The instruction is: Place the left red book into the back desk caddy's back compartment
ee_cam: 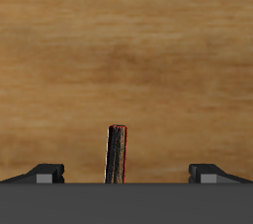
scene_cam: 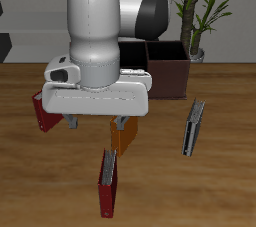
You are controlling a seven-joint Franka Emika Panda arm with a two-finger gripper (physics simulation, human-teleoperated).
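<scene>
The left red book stands upright on its edge at the left side of the gripper. In the wrist view the front red book's thin top edge shows straight below, between the two fingers and apart from both. My gripper hangs open above the table with nothing in it. The back desk caddy, a dark maroon box with a black inside, stands farther back beside the robot's base. The arm hides most of it, so I cannot make out its back compartment.
Another red book stands near the table's front edge. An orange book stands just behind one finger. A dark book stands apart on the right. A potted plant rises behind the caddy.
</scene>
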